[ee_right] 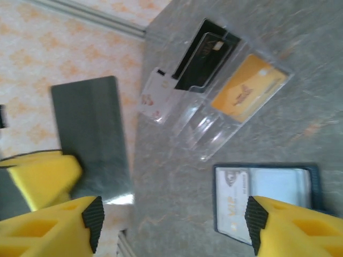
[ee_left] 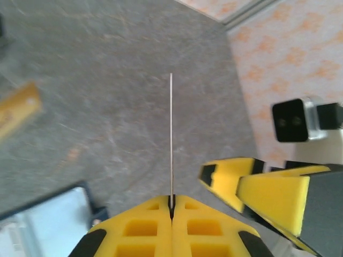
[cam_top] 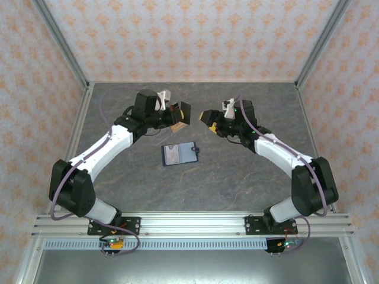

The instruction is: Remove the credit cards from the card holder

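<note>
The navy card holder [cam_top: 179,154] lies open on the table's middle, and a pale card [ee_right: 233,199] sits in its pocket [ee_right: 278,184]. Just beyond it, my left gripper [cam_top: 176,112] is shut on a dark grey credit card [cam_top: 184,111], held upright above the table. That card appears edge-on as a thin line [ee_left: 171,134] rising from the closed left gripper [ee_left: 171,201], and as a grey rectangle [ee_right: 88,136] in the right wrist view. My right gripper [cam_top: 207,116] hovers close to the card's right, open and empty [ee_right: 174,225]; its yellow fingers [ee_left: 241,182] appear beside the card.
A clear acrylic tiered stand [ee_right: 214,126] lies on the table under the left gripper. It holds a black card [ee_right: 206,53], an orange card [ee_right: 246,88] and a white card [ee_right: 158,96]. Patterned walls with metal rails [cam_top: 68,59] enclose the table.
</note>
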You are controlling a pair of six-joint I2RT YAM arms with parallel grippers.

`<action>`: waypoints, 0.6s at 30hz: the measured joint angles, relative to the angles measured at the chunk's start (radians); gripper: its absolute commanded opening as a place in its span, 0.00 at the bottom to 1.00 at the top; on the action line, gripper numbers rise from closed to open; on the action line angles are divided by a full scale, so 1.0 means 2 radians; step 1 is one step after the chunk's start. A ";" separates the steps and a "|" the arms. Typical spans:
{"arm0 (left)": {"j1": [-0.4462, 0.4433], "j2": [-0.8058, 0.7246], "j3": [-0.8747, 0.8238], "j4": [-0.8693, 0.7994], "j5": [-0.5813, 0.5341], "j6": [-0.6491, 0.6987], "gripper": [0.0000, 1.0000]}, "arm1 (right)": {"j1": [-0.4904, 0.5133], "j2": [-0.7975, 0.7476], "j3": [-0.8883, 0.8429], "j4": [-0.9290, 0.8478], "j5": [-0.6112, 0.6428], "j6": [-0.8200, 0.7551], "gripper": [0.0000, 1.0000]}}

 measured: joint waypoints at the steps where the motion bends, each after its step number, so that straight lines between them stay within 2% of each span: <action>1: 0.000 0.004 0.019 -0.026 -0.016 0.027 0.00 | 0.000 -0.002 0.000 -0.013 0.011 -0.013 0.81; 6: 0.000 0.051 0.100 -0.115 -0.082 0.143 0.00 | 0.000 -0.003 0.000 -0.059 0.054 -0.054 0.88; 12: 0.002 0.126 0.180 -0.180 -0.126 0.259 0.00 | 0.000 -0.003 0.000 -0.082 0.079 -0.088 0.95; 18: 0.002 0.189 0.246 -0.220 -0.162 0.343 0.00 | 0.000 -0.003 0.000 -0.092 0.097 -0.106 0.96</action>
